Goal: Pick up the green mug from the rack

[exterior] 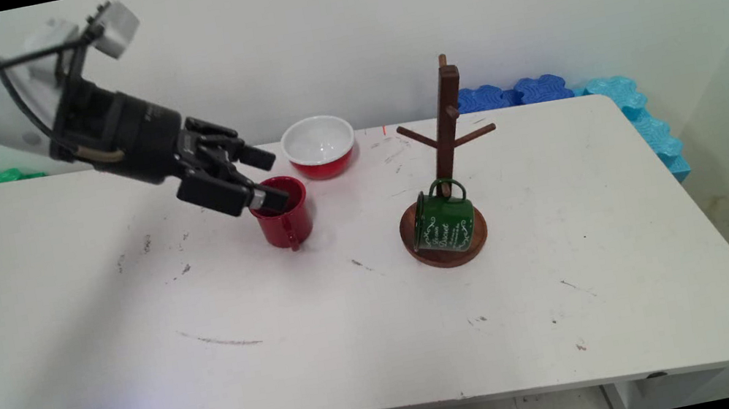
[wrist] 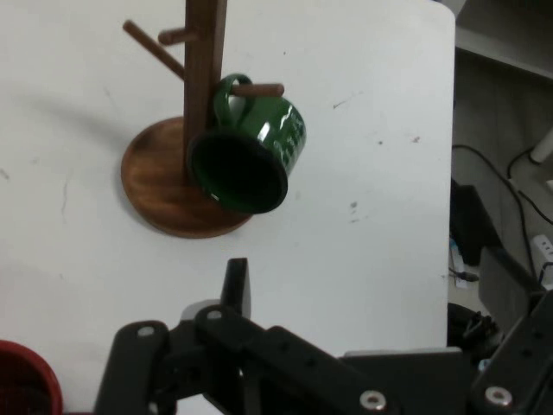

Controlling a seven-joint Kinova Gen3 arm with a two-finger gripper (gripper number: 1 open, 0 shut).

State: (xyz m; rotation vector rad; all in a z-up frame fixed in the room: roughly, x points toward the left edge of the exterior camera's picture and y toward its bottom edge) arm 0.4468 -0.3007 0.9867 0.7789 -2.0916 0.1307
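Jaws open above red mug [exterior: 284,221] rim; bowl [exterior: 319,146] behind, mug tree [exterior: 445,146] right.

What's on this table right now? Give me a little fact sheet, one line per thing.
gripper: black, two fingers, tilted down at the red mug's rim; both fingers are outside the mug, above its rim
red mug: upright, handle towards the table's near side
bowl: red outside, white inside, just behind the red mug
mug tree: dark wood, round base, several pegs
green mug: hangs by its handle on a low peg, mouth sideways
table: white, scuffed
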